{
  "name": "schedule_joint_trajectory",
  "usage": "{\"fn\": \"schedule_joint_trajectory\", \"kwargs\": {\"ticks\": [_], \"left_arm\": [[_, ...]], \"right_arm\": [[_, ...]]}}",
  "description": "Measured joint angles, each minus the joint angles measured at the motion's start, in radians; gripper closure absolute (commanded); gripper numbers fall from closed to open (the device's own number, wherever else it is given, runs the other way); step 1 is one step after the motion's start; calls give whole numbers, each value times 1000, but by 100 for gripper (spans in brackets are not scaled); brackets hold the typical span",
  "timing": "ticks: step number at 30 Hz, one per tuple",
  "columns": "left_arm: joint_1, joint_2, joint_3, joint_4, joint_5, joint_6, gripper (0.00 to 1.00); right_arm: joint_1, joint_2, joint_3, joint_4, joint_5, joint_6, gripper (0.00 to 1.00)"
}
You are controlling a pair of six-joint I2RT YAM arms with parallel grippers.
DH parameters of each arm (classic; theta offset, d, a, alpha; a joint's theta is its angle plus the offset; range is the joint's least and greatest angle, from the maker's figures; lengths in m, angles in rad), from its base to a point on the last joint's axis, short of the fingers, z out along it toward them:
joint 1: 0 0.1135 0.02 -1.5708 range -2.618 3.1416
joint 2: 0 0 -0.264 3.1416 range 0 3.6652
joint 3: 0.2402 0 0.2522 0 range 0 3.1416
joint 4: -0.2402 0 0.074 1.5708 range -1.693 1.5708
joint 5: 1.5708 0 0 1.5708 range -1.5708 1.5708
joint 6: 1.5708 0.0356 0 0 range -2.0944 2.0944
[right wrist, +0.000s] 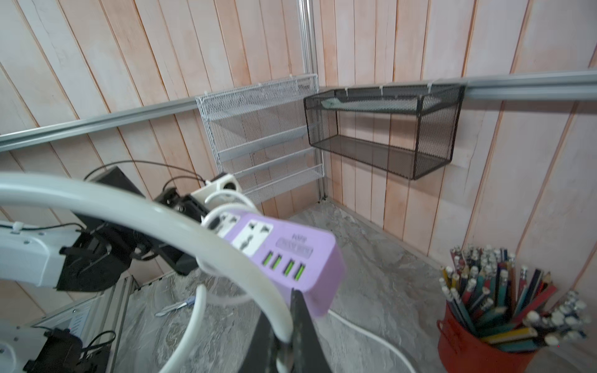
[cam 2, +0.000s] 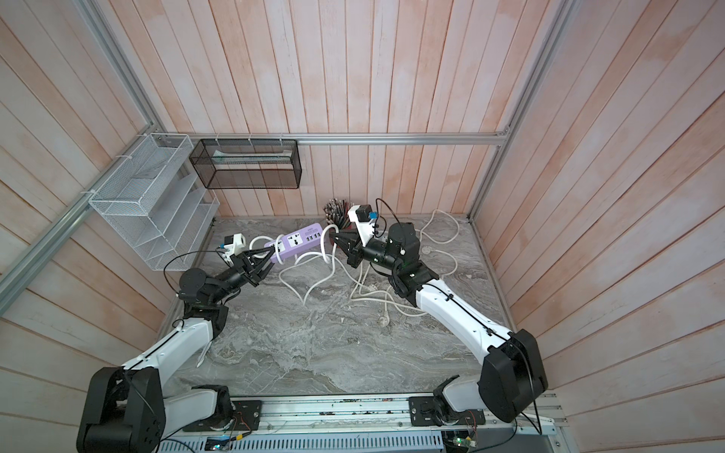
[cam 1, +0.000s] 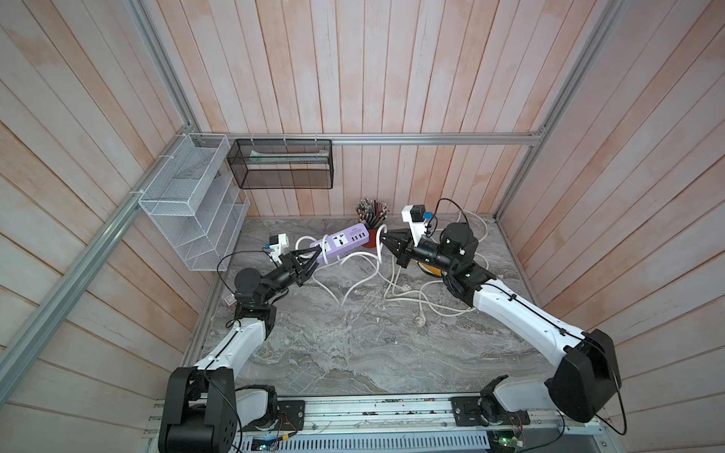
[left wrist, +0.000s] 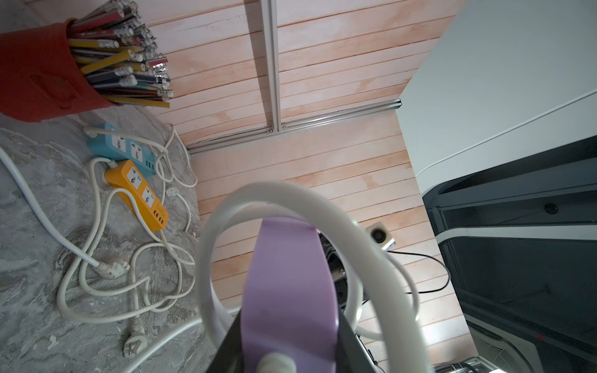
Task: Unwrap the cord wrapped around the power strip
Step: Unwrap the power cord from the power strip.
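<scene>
A purple power strip (cam 1: 345,241) (cam 2: 300,241) is lifted off the table near the back. My left gripper (cam 1: 316,255) (cam 2: 270,255) is shut on its cord end; in the left wrist view the black fingers (left wrist: 226,348) flank the purple body (left wrist: 287,290). The white cord (cam 1: 378,251) (left wrist: 355,232) still loops loosely around the strip, and the slack trails over the table. My right gripper (cam 1: 383,239) (cam 2: 333,235) (right wrist: 287,326) is shut on one cord loop (right wrist: 129,200) just beside the strip's USB end (right wrist: 277,245).
A red cup of pencils (cam 1: 370,231) (right wrist: 478,348) stands just behind the strip. An orange strip (left wrist: 139,193) and a blue strip (left wrist: 122,145) lie under the right arm with tangled white cords (cam 1: 412,298). A white mesh rack (cam 1: 192,208) and a black basket (cam 1: 280,164) hang on the walls.
</scene>
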Motion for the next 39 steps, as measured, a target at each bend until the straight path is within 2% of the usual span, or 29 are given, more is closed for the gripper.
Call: {"fn": "schedule_joint_trajectory", "kwargs": {"ticks": [6,12,21,27,32,39], "left_arm": [[5,28,80,45,-6,-12,100],[7,32,100,61,-6,-32,100],[18,7,114,64,-5,-57,100],[18,-71,93,63,-6,-64,100],[18,-148,18,53,-6,-64,100],[1,-211,-80,0,-11,-61,100]], "right_arm": [[34,-11,-82,-88,9,-27,100],[45,19,-114,-89,19,-28,100],[32,261,-61,-81,41,-4,100],[-36,465,119,-91,39,47,100],[-75,612,364,-130,51,67,100],[-96,691,655,-225,64,70,100]]}}
